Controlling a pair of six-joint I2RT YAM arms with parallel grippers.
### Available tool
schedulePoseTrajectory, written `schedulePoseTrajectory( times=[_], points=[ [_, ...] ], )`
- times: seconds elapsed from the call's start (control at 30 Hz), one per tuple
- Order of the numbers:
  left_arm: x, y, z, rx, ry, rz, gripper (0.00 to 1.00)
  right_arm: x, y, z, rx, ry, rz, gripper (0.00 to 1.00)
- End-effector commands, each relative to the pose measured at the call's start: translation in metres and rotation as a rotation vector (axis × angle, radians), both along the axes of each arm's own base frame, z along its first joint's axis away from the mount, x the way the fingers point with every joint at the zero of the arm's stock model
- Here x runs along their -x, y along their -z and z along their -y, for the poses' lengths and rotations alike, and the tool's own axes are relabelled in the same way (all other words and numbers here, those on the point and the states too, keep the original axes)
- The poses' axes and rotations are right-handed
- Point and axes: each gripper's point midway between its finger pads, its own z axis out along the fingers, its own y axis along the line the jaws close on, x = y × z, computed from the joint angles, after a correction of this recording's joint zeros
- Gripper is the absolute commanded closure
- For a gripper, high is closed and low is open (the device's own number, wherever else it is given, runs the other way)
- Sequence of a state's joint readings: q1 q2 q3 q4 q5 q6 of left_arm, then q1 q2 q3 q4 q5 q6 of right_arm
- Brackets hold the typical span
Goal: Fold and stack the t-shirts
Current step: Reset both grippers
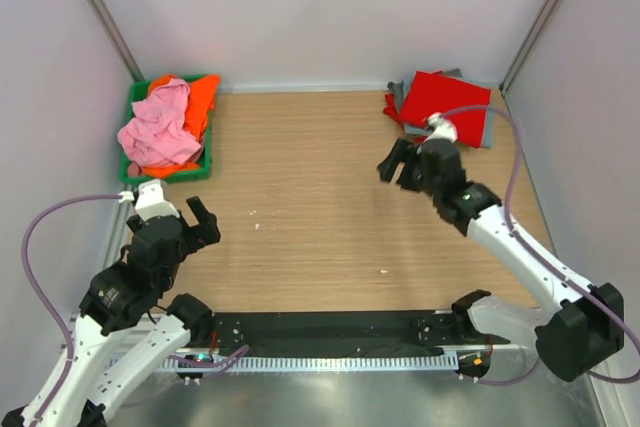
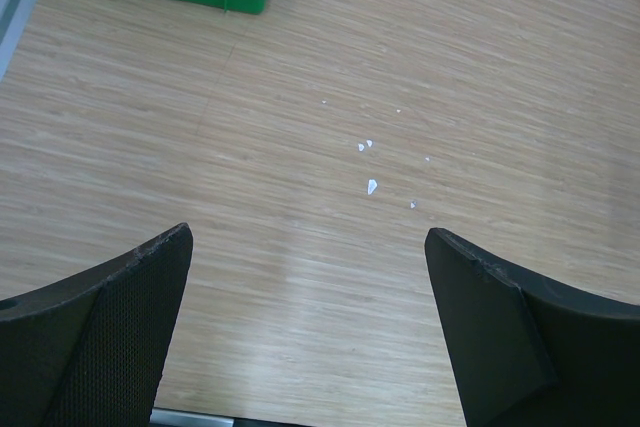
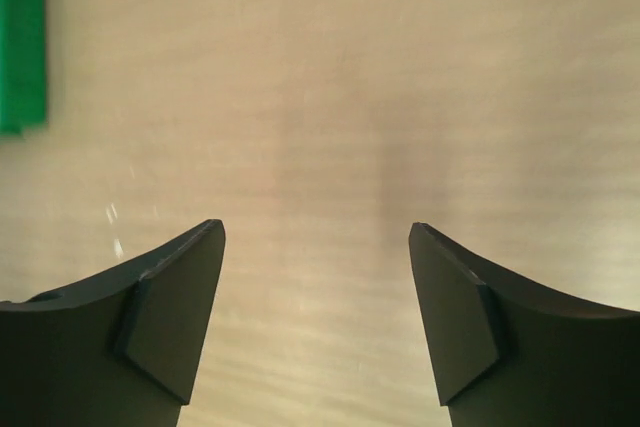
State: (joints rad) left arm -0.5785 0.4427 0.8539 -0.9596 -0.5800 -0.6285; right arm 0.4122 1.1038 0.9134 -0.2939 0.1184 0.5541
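The pink t-shirt [image 1: 158, 129] lies at twelve o'clock of the wide, empty left pincer [image 1: 180, 209], nearer than the parted, empty right pincer [image 1: 398, 165]

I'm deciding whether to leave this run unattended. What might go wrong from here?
1. The pink shirt and orange shirt lie tangled in the green bin; lifting one may drag the other out or shift the bin.
2. The red shirt sits askew on the grey-blue shirt at the far corner of the table; another layer may skew the stack.
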Motion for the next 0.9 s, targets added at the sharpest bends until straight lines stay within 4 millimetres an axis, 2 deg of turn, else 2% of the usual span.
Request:
schedulePoseTrajectory(
  times=[0.0,0.03,0.07,0.13,0.23,0.27,0.33,0.37,0.47,0.6,0.87],
  points=[
    [-0.005,-0.006,-0.003,0.015,-0.037,0.031,0.0,0.024,0.023,-0.036,-0.01,-0.036,0.008,0.18],
    [-0.005,-0.006,-0.003,0.014,-0.04,0.031,0.0,0.047,0.039,-0.059,0.019,-0.109,-0.019,0.18],
    [-0.005,-0.006,-0.003,0.016,-0.042,0.033,0.0,0.052,0.045,-0.058,0.053,-0.084,-0.017,0.18],
    [-0.005,-0.005,-0.004,0.013,-0.048,0.029,0.0,0.078,0.061,-0.078,0.081,-0.14,-0.026,0.18],
    [-0.004,-0.006,-0.006,0.016,-0.056,0.034,0.0,0.093,0.072,-0.084,0.079,-0.133,0.005,0.17],
    [-0.003,-0.006,-0.007,0.017,-0.059,0.037,0.0,0.106,0.077,-0.093,0.049,-0.172,0.038,0.17],
    [-0.003,-0.007,-0.007,0.019,-0.06,0.041,0.0,0.114,0.084,-0.097,0.015,-0.179,0.09,0.17],
    [-0.003,-0.007,-0.007,0.02,-0.059,0.041,0.0,0.122,0.094,-0.1,-0.02,-0.198,0.118,0.16],
    [-0.004,-0.005,-0.006,0.012,-0.059,0.031,0.0,0.13,0.108,-0.095,-0.059,-0.19,0.164,0.16],
    [-0.006,-0.004,-0.005,0.006,-0.06,0.019,0.0,0.135,0.102,-0.1,-0.056,-0.215,0.204,0.13],
    [-0.004,-0.005,-0.01,0.008,-0.085,0.028,0.0,0.14,0.114,-0.115,-0.047,-0.285,0.186,0.09]
  ],
)
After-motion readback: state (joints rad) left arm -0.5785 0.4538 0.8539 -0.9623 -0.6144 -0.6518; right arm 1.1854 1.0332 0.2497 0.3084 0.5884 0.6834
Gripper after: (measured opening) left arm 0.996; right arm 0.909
